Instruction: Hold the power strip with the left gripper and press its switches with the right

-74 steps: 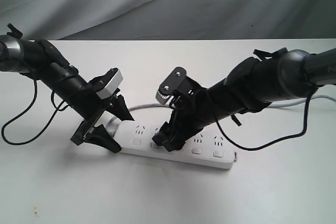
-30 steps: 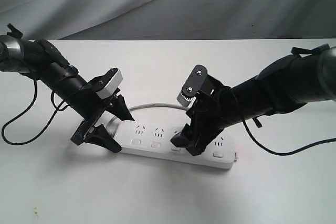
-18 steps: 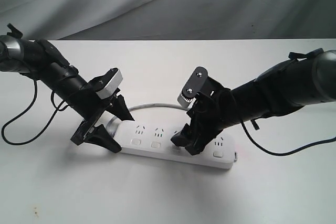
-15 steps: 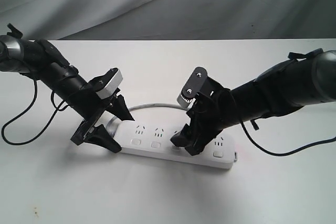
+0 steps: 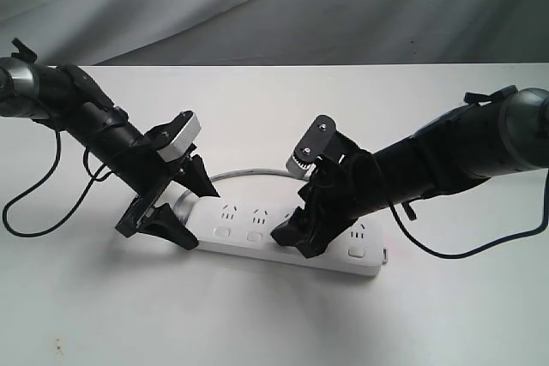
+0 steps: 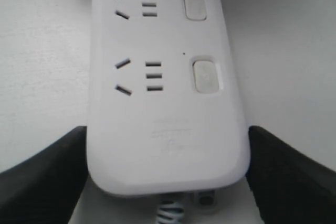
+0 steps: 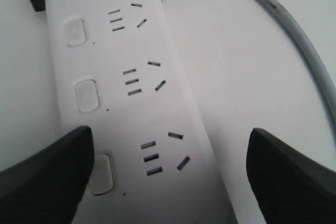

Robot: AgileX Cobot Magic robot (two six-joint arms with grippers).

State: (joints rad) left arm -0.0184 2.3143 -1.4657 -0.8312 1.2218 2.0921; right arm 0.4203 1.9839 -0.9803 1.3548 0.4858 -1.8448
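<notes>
Left wrist view: left jaws seemingly pinch power strip (image 6: 165,129); right wrist view: right jaws spread over it

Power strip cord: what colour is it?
Grey; the cord shows best in the right wrist view, curving beside the white power strip.

Left end effector (image 5: 202,219) clamped, right (image 5: 296,242) spread

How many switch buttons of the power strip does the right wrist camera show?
3. One switch is farthest from the right gripper, one is in the middle, one lies beside its finger. Others may be out of frame.
</notes>
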